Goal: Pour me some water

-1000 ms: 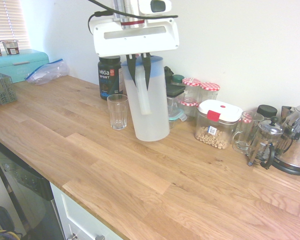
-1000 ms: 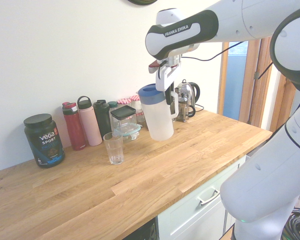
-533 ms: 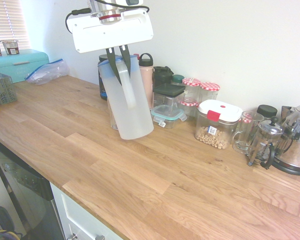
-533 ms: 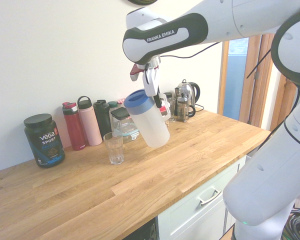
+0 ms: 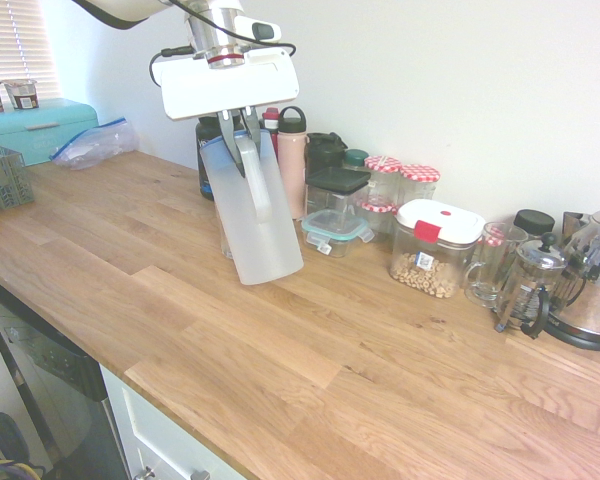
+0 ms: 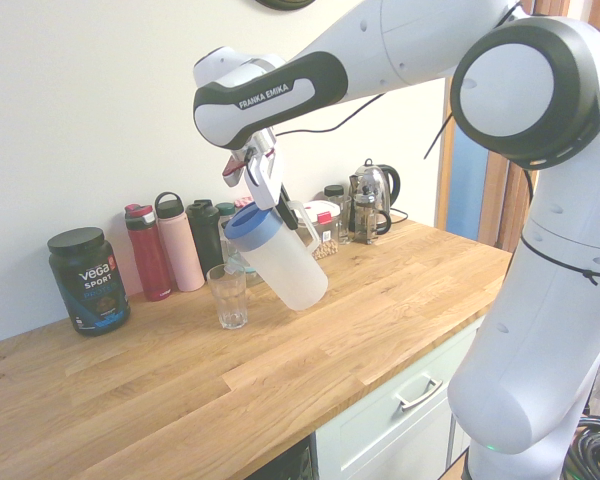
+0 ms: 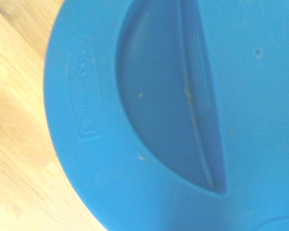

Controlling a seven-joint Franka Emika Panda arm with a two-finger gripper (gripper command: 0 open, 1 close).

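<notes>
A translucent white water pitcher (image 6: 284, 263) with a blue lid (image 6: 251, 223) hangs tilted above the wooden counter (image 6: 310, 350). My gripper (image 6: 272, 195) is shut on its handle from above. The lid end leans toward a clear empty drinking glass (image 6: 227, 296), which stands upright on the counter just beside and below the lid. I see no water flowing. In the first exterior view the pitcher (image 5: 252, 215) covers the glass almost entirely, and the gripper (image 5: 239, 135) grips the handle's top. The blue lid (image 7: 173, 115) fills the wrist view.
Along the wall stand a dark protein tub (image 6: 88, 280), several drink bottles (image 6: 170, 245), food containers (image 5: 335, 205), a chickpea jar (image 5: 435, 248), a French press (image 5: 525, 285) and a kettle (image 5: 590, 290). A teal bread box (image 5: 35, 125) sits far left.
The arm has carried the pitcher from beside the food containers over to the glass and tipped it further, lid end down toward the glass. The glass has not moved.
</notes>
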